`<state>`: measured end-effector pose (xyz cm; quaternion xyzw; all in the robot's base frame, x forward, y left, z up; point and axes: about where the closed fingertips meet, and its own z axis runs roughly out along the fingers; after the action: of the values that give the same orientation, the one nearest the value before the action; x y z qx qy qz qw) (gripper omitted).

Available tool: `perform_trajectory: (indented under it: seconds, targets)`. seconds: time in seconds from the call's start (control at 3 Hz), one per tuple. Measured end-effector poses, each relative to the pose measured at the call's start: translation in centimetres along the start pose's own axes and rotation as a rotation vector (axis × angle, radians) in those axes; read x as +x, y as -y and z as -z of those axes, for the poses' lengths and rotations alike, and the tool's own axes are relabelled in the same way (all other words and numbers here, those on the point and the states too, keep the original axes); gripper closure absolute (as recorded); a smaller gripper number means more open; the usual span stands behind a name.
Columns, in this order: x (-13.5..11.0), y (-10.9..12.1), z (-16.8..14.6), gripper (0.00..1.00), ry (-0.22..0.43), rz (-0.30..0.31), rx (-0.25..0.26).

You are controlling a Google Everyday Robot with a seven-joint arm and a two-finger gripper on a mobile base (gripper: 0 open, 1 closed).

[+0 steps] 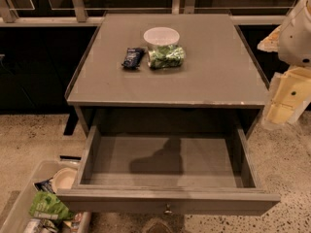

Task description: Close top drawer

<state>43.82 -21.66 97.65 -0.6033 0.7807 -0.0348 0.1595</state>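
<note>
Grey-brown wooden top drawer (167, 201) sticks far out under the front edge of the table (218, 79). The gripper (285, 100) is by the right edge, open. Pushing one corner could jam it.

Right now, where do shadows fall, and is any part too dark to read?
Camera view: a dark shadow lies on the floor of the open top drawer; the tabletop is evenly lit, no glare; the background is nearly black; the claw, at the right edge beside the table, looks bright.
</note>
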Motion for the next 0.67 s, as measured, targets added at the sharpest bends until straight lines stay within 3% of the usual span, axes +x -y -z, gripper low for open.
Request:
perform_trajectory:
  seconds: [0.33,0.67]
  targets:
    - [0.6,0.0,0.3,0.00,0.008,-0.009,0.012]
    - [4.0,-0.6,0.5,0.00,0.046,-0.053,0.036]
